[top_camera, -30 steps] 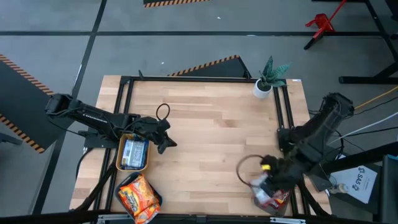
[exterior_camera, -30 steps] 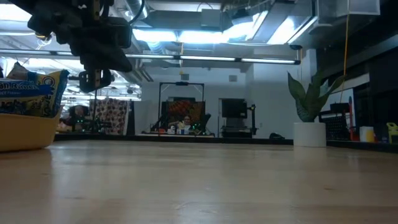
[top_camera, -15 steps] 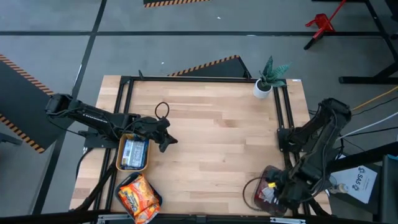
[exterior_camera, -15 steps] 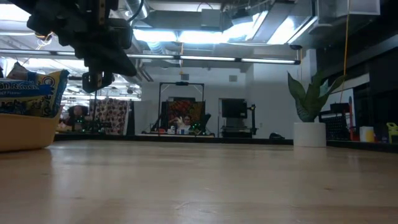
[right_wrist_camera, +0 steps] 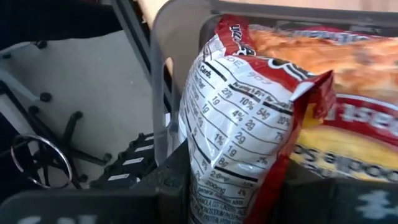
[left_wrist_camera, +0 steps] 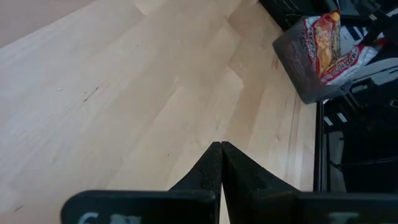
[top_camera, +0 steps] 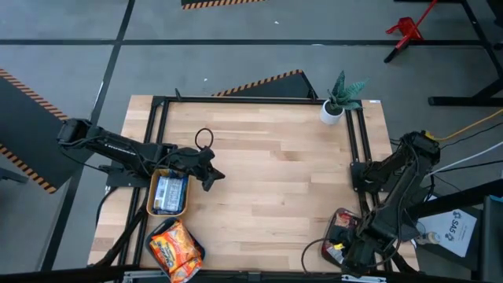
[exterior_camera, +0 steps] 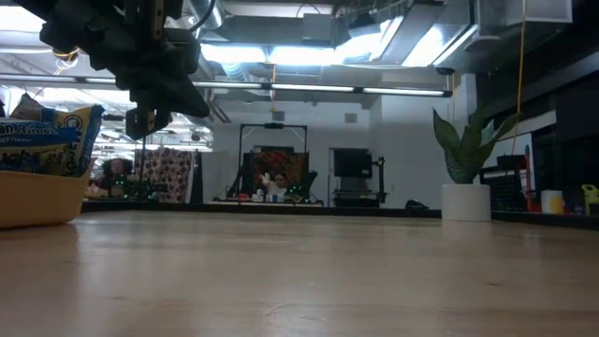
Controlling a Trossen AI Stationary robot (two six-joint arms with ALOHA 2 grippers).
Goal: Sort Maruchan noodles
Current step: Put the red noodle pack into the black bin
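Observation:
My right gripper [top_camera: 343, 245] is at the near right corner, low over the grey tray [right_wrist_camera: 180, 15], and is shut on a red-and-silver Maruchan noodle packet [right_wrist_camera: 242, 118]. More red packets [right_wrist_camera: 348, 56] lie in that tray. At the table's left my left gripper [top_camera: 211, 174] hangs shut and empty above the wood, next to the yellow tray [top_camera: 151, 196] that holds blue packets [top_camera: 168, 192]. Orange packets [top_camera: 174, 248] fill a teal tray at the near left. The left wrist view shows the shut fingers [left_wrist_camera: 221, 158] and, far off, the grey tray [left_wrist_camera: 298, 68]. My right gripper pinches the red-and-silver packet between its two fingers [right_wrist_camera: 171, 186], across the packet's near part [right_wrist_camera: 214, 186]. It comes steeply from above. The packet stands on edge with its printed back toward the camera, inside the grey tray's rim. Whether it rests on the packets below, I cannot tell.
A small potted plant [top_camera: 338, 98] stands at the far right corner. The black frame rails [top_camera: 161, 118] run along the table's far, left and right sides. Bare wood [top_camera: 267, 173] lies between the two arms. A cable loop [top_camera: 314, 253] hangs beside the right gripper.
My right gripper has gone toward the table's near edge and down with the red-and-silver packet, rolling its wrist, and now sits low inside the grey tray. The left arm has kept its place.

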